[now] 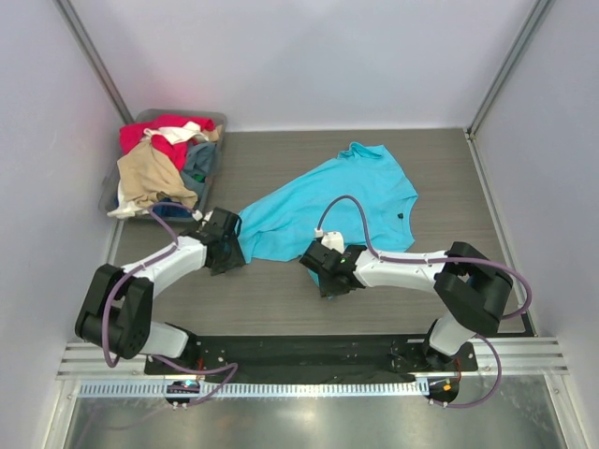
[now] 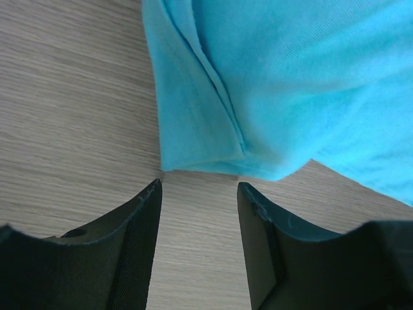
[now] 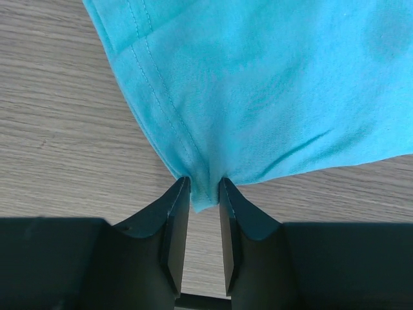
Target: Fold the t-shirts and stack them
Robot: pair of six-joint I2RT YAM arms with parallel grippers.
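Observation:
A bright turquoise t-shirt (image 1: 346,201) lies spread and rumpled on the wooden table. My right gripper (image 1: 315,262) is at its near hem, and in the right wrist view the gripper (image 3: 204,184) has its jaws close together with a bunched corner of the turquoise t-shirt (image 3: 258,84) pinched between the tips. My left gripper (image 1: 234,245) is at the shirt's near left corner. It stands open (image 2: 199,184) over bare table, with the folded edge of the turquoise t-shirt (image 2: 290,77) just beyond its fingertips and not between them.
A clear grey plastic bin (image 1: 221,119) at the back left holds a heap of t-shirts: red (image 1: 159,136), tan (image 1: 150,178), cream-white (image 1: 190,131) and dark blue-grey (image 1: 199,164). White walls close in the table on three sides.

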